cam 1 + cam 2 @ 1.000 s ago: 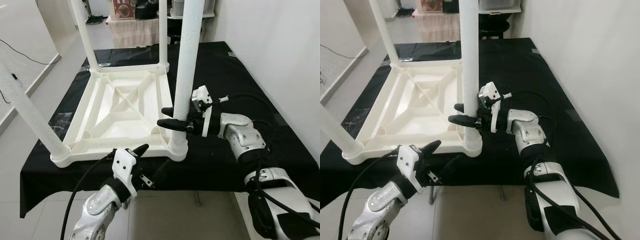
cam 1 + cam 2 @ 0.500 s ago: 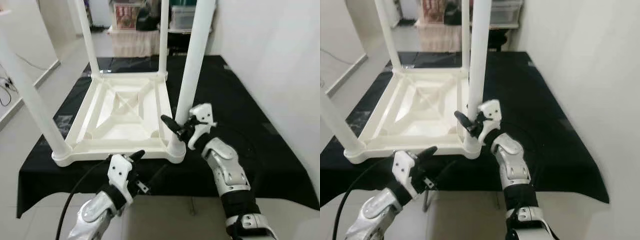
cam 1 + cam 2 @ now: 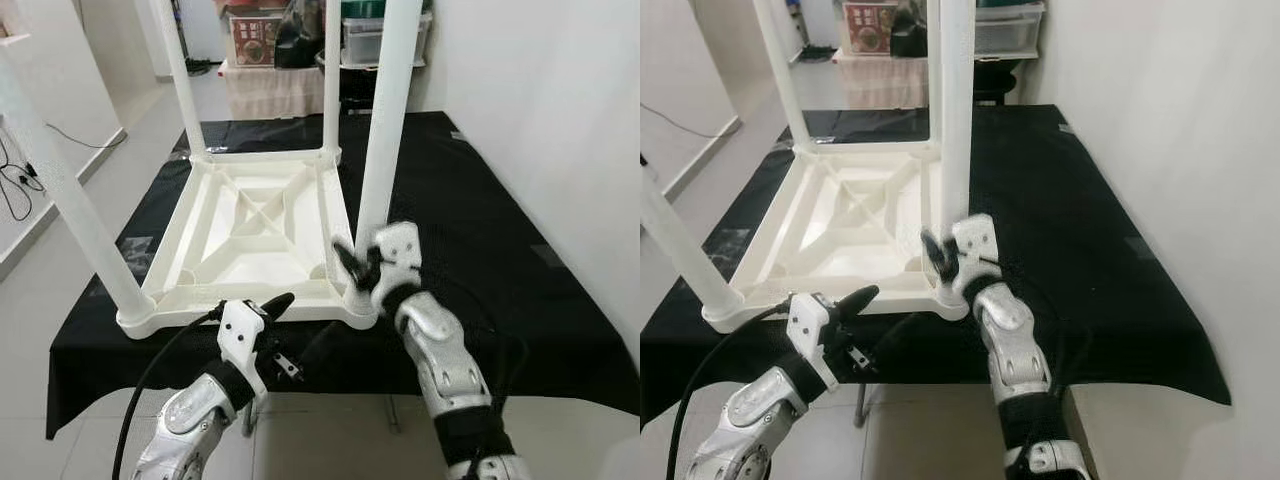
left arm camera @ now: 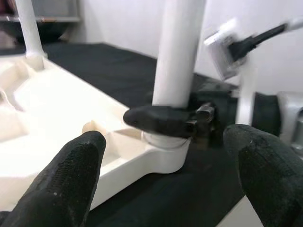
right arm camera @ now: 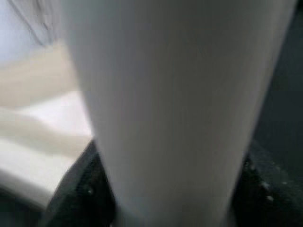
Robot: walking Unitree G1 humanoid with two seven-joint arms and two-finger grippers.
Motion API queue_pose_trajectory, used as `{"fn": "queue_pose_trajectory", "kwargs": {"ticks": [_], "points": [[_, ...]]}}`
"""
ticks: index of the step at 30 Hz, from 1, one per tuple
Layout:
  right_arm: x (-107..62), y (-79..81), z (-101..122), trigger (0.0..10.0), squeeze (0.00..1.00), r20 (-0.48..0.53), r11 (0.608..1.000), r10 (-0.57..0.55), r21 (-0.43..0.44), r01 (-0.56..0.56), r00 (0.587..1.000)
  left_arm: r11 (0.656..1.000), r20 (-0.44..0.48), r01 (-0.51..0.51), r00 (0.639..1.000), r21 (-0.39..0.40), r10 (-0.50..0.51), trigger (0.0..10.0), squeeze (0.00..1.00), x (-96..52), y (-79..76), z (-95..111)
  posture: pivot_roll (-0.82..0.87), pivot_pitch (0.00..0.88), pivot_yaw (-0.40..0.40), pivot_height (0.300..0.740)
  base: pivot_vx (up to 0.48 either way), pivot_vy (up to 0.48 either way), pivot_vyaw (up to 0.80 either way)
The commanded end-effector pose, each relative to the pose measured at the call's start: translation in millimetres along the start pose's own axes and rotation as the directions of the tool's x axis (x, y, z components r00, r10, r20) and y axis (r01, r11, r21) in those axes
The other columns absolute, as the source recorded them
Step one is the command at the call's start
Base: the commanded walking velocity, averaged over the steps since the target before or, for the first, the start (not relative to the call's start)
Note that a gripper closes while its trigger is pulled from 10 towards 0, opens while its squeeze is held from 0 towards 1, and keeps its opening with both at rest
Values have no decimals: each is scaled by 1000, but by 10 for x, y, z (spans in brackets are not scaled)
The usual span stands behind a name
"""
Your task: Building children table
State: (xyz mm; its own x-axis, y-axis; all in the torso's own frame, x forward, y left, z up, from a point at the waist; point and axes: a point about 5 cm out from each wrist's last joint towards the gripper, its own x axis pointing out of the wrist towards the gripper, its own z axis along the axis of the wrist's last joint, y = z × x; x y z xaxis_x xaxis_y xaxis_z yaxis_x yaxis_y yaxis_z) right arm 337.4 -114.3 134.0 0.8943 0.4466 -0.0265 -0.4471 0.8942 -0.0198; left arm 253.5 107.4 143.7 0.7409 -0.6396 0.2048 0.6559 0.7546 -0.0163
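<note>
A white plastic children's table (image 3: 250, 215) lies upside down on a black-covered platform, its legs pointing up. My right gripper (image 3: 352, 268) is at the base of the near right leg (image 3: 385, 120), just above its socket, shut on it. In the left wrist view one black finger (image 4: 161, 120) lies across that leg (image 4: 177, 52). The leg (image 5: 165, 94) stands between the fingers in the right wrist view. My left gripper (image 3: 298, 325) hovers open just in front of the table's near edge, left of that corner, its fingertips (image 4: 71, 179) spread wide and holding nothing.
The black cloth (image 3: 470, 230) reaches to a white wall (image 3: 560, 120) on the right. Its front edge runs just under my arms. Boxes and a draped table (image 3: 262, 60) stand at the back. A cable (image 3: 15, 190) lies on the floor at the left.
The head camera has shifted. My right arm has swung round from the right side to the near side, and its gripper sits lower on the leg. The left gripper has barely moved.
</note>
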Motion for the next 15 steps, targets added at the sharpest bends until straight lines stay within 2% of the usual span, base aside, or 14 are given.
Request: {"fn": "queue_pose_trajectory", "kwargs": {"ticks": [1, 2, 4, 5, 6, 7, 10, 12, 14, 15], "points": [[37, 67, 89, 10000, 1000, 29, 985, 161, 60, -162, 987, 1000, -18, -12, 1000, 3, 12, 10000, 0, -12, 11, -48, -14, 109, 35, 740, 0, 0, 0], [58, 63, 164, 10000, 1000, 49, 967, 244, 59, -247, 968, 1000, -18, -11, 1000, 2, 11, 10000, 0, -6, 8, -51, -14, 108, 35, 740, 0, 0, 0], [58, 72, 213, 10000, 1000, 52, 960, 274, 44, -277, 960, 1000, -19, -9, 1000, 1, 9, 10000, 0, -3, 8, -53, -14, 108, 35, 740, 0, 0, 0], [74, 51, 273, 10000, 51, 47, 949, 316, 10, -317, 948, 1000, -19, -8, 1000, -1, 8, 10000, 0, 0, 6, -55, -8, 104, 33, 740, 0, 0, 0], [74, 51, 273, 10000, 51, 47, 949, 316, 10, -317, 948, 1000, -19, -8, 1000, -1, 8, 10000, 0, 0, 6, -55, -8, 104, 33, 740, 0, 0, 0], [103, 7, 341, 10000, 0, 43, 936, 352, -22, -351, 935, 1000, -19, -8, 1000, -1, 8, 10000, 0, 2, 4, -58, -6, 102, 29, 740, 0, 0, 0], [125, -24, 385, 10000, 0, 39, 926, 378, -43, -376, 925, 1000, -19, -8, 1000, -2, 7, 10000, 0, 3, 3, -60, -6, 102, 29, 740, 0, 0, 0], [256, -222, 595, 10000, 0, 46, 923, 382, -72, -379, 923, 1000, -18, -12, 1000, 0, 12, 10000, 0, 5, 0, -64, 7, 98, 21, 740, 0, 0, 0], [256, -222, 595, 10000, 0, 46, 923, 382, -72, -379, 923, 1000, -18, -12, 1000, 0, 12, 10000, 0, 5, 0, -64, 7, 98, 21, 740, 0, 0, 0], [302, -295, 674, 10000, 0, 39, 923, 380, -86, -376, 924, 1000, -18, -14, 1000, 1, 14, 10000, 0, 6, -2, -64, 8, 99, 20, 740, 0, 0, 0]]}}
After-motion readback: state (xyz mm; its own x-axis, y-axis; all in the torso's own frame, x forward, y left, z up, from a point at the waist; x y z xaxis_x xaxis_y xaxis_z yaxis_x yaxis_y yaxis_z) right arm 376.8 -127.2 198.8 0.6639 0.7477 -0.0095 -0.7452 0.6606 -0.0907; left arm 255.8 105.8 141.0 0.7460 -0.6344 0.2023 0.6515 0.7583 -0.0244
